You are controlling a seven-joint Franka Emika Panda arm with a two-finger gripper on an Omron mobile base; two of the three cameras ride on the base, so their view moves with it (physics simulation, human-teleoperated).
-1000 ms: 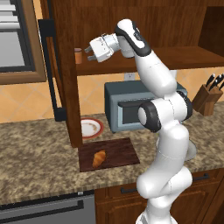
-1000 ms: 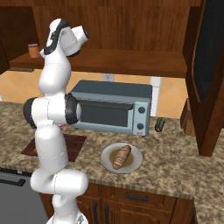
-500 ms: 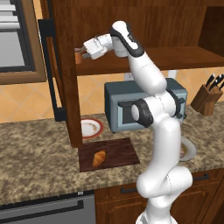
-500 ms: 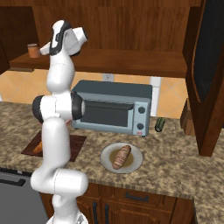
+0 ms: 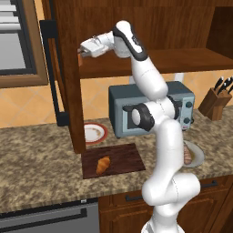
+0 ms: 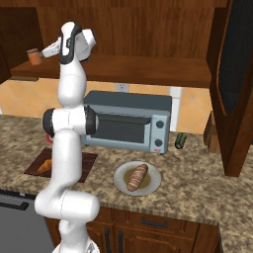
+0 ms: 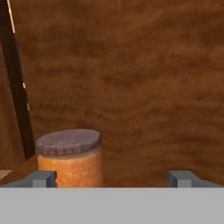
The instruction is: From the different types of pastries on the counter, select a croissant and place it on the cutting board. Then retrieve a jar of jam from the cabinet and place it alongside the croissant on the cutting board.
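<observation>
Dark fingertips of the gripper [image 7: 111, 178] stand wide apart, holding nothing — the jar of jam [image 7: 69, 157] sits upright just ahead, nearer one finger, on the cabinet [image 5: 182, 61] shelf. Below the cabinet, the croissant [image 5: 103, 164] lies on the cutting board [image 5: 123, 157] — on the counter [image 5: 32, 173].

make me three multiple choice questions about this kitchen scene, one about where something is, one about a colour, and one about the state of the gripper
1. Where is the croissant?
A. on the cutting board
B. inside the toaster oven
C. on the cabinet shelf

2. What colour is the lid of the jar of jam?
A. white
B. dark brown
C. green

3. How is the gripper?
A. shut on the jar
B. shut on nothing
C. open

Answers: 1 A, it lies on the dark board on the counter. 2 B, the hand view shows a dark brown lid. 3 C, the fingertips stand wide apart with the jar near the left one.
</observation>
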